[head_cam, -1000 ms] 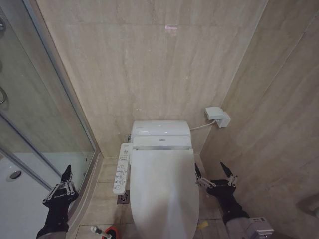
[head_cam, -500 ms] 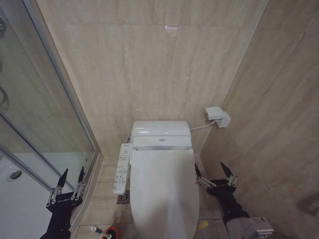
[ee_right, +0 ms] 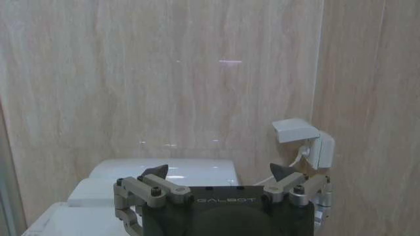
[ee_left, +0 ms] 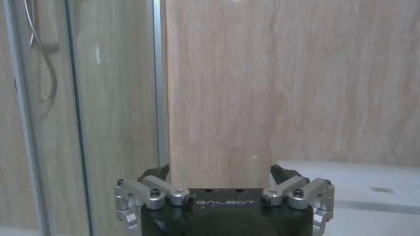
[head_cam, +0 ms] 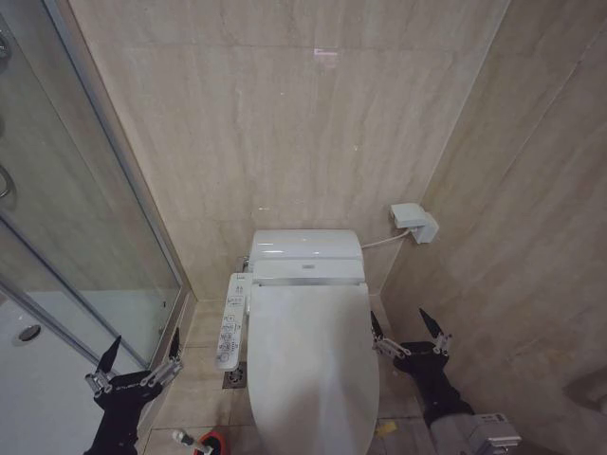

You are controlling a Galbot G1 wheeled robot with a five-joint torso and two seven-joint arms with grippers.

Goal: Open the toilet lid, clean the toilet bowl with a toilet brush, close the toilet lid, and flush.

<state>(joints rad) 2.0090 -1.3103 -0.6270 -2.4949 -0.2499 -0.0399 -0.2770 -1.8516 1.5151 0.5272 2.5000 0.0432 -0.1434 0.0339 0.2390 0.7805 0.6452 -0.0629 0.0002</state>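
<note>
The toilet lid (head_cam: pixel 308 365) lies shut over the toilet bowl, which is hidden beneath it. By the bottom edge of the head view, left of the toilet, stands a red holder (head_cam: pixel 215 441) with the toilet brush's thin white handle (head_cam: pixel 182 438) sticking out. My left gripper (head_cam: pixel 146 339) hangs open over the floor left of the toilet, beside the shower glass. To the right of the toilet, level with the lid's rear half, my right gripper (head_cam: pixel 398 320) is open and holds nothing. Each wrist view has its own open gripper (ee_left: pixel 222 173) (ee_right: pixel 220 172) pointing at the back wall.
A glass shower screen (head_cam: pixel 95 227) runs close along the left. A side control panel (head_cam: pixel 229 332) sticks out from the toilet's left. The white rear unit (head_cam: pixel 305 245) (ee_right: pixel 167 172) sits against the tiled wall, and a white wall box (head_cam: pixel 414 222) (ee_right: pixel 303 137) with a cable hangs at the right. A floor drain (head_cam: pixel 235 377) lies below the panel.
My left gripper has opened, so both its fingers now show spread side by side. The right gripper and the lid have not moved.
</note>
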